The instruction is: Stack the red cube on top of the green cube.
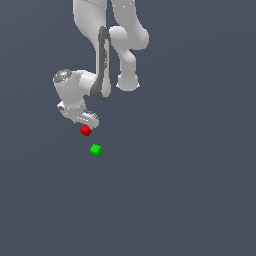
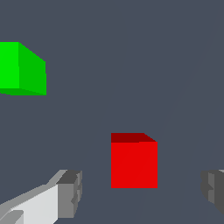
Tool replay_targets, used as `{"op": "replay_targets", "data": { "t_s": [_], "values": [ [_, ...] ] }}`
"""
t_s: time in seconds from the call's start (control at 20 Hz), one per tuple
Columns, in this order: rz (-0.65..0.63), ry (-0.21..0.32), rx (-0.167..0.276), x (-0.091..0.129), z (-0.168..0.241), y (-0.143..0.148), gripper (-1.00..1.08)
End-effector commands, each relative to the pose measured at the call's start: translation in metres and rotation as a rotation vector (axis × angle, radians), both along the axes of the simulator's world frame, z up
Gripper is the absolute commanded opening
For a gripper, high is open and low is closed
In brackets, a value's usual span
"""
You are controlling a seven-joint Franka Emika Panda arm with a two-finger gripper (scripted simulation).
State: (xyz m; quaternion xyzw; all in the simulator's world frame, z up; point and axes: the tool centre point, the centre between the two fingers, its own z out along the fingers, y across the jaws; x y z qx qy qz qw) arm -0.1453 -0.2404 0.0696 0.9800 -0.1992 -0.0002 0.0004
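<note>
The red cube point(image 1: 85, 130) sits on the dark grey floor just below my hand in the exterior view. In the wrist view the red cube point(image 2: 134, 162) lies between my two fingertips point(image 2: 70, 194), with clear gaps on both sides. My gripper point(image 2: 141, 192) is open and holds nothing; it also shows in the exterior view point(image 1: 89, 123), low over the red cube. The green cube point(image 1: 95, 149) rests on the floor a short way from the red one, toward the bottom of the exterior view. It also shows in the wrist view point(image 2: 21, 68), apart from the red cube.
The dark grey floor point(image 1: 190, 190) stretches flat around both cubes. My white arm point(image 1: 107, 45) comes down from the top of the exterior view. No other objects show.
</note>
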Motion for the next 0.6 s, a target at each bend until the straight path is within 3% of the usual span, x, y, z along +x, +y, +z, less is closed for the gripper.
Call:
{"op": "replay_targets", "data": {
  "t_s": [0.0,0.55],
  "values": [
    [0.0,0.0,0.0,0.0,-0.002,0.0,1.0],
    [0.001,0.0,0.001,0.0,-0.043,0.001,1.0]
  ]
}}
